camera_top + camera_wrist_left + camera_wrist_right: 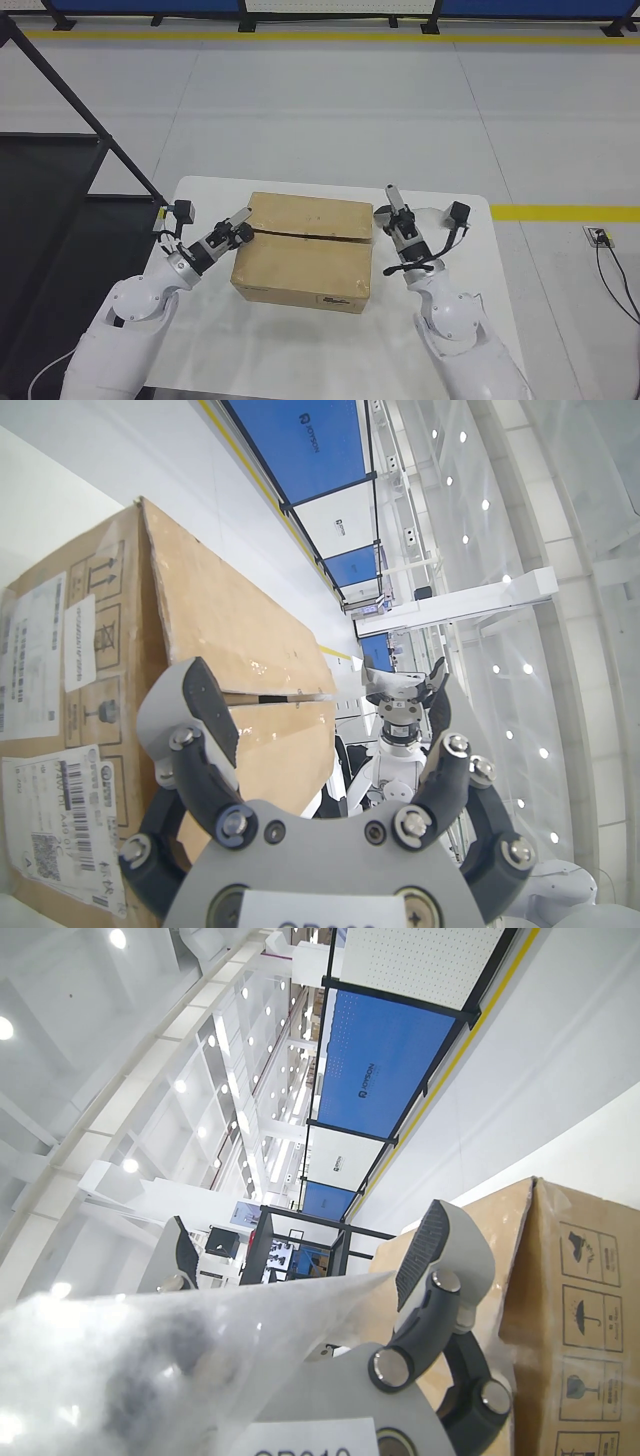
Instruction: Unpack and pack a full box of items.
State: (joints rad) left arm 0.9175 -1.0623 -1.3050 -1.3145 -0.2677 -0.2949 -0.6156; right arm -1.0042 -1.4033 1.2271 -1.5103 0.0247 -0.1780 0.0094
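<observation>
Only one box [300, 262] sits between left claw [243, 222] and right claw [394, 206].

Floor: smooth pale grey floor [330, 110], with a yellow painted line [300, 36] along the far side and a second yellow stripe [565, 212] to the right.
Partitions: blue perforated panels in black frames [385, 1078], with white perforated panels [415, 963] among them.
Ceiling: high white roof with rows of round lit lamps [120, 938].
Furniture: white table with rounded corners [200, 330]; slanted black metal frame [70, 100] at its left.
</observation>
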